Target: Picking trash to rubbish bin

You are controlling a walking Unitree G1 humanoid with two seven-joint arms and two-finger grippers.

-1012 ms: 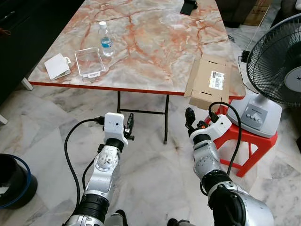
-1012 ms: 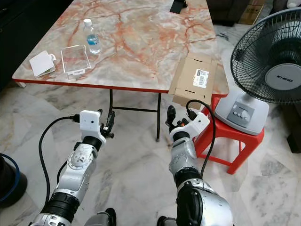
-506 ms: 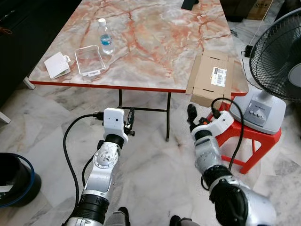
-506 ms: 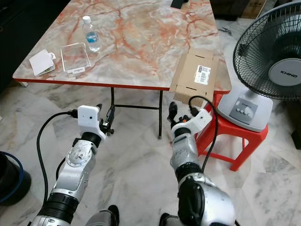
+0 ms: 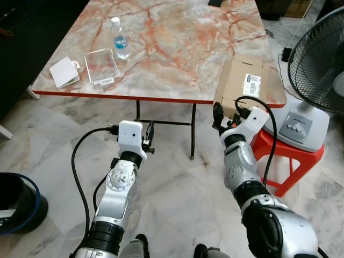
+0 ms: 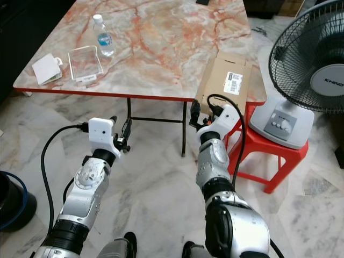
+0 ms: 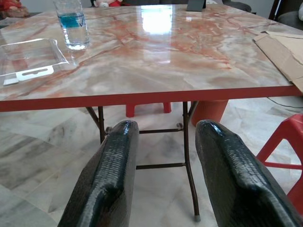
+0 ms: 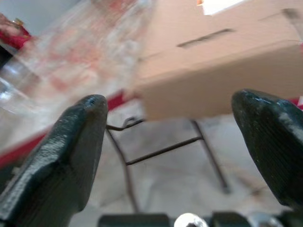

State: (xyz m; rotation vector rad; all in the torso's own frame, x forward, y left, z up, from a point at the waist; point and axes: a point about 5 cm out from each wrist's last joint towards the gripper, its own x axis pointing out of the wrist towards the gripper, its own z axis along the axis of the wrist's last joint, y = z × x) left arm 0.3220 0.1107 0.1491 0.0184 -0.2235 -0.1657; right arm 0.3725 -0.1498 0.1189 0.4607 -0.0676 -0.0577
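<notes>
Gaping right end effector (image 8: pixel 165 142) nears labelled cardboard box (image 5: pixel 244 88); left end effector (image 7: pixel 163 175) open

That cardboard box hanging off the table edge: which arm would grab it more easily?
Probably the right. Its end effector is open just below the cardboard box; the left end effector hangs farther off.

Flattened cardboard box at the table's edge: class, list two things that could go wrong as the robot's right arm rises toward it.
1. The flattened cardboard box overhangs the table corner; a nudge from below by the open right end effector could tip it to the floor.
2. The fan stands on a red stool right beside that arm, so a swing outward might strike it.
</notes>
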